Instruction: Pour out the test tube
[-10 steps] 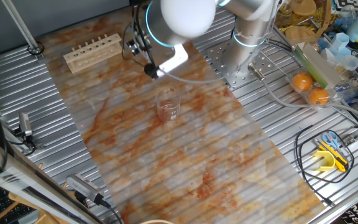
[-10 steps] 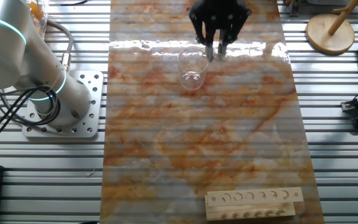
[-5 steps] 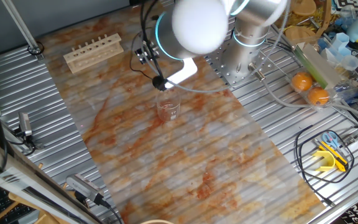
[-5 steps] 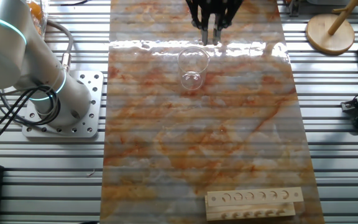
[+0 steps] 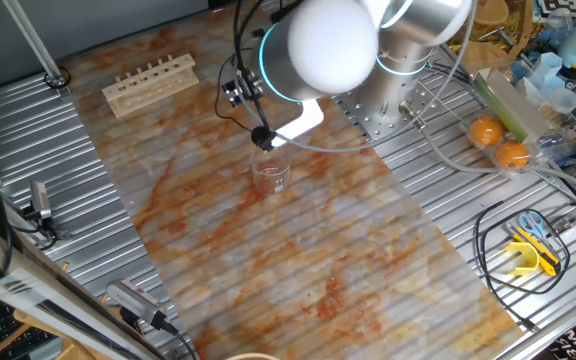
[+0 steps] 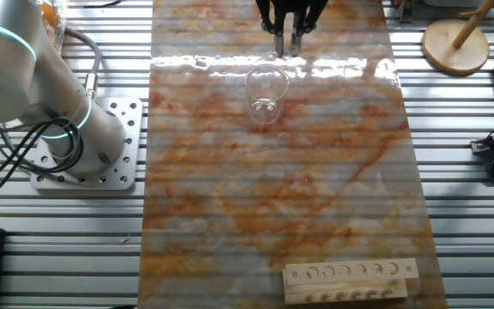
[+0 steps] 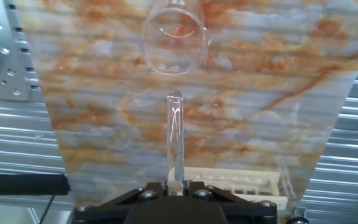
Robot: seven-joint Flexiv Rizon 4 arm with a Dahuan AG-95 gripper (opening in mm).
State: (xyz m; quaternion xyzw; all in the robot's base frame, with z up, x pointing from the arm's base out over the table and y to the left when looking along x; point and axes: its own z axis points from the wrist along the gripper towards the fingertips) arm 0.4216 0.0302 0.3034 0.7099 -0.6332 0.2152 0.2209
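pinching the test tube point(image 7: 175, 134) at its base, the fingers point(image 7: 166, 186) are closed on it, tube rim pointing to 12 o'clock, just short of the beaker point(image 7: 173, 38)

Tool point(image 7: 176, 185) clamps test tube point(image 7: 175, 137); tube tip near beaker point(image 7: 173, 40) rim.

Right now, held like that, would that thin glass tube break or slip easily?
Probably fragile: the test tube looks like thin clear glass. Likely slippery too, since the pincer grips only its smooth end. Laid down, its round shape would probably roll.
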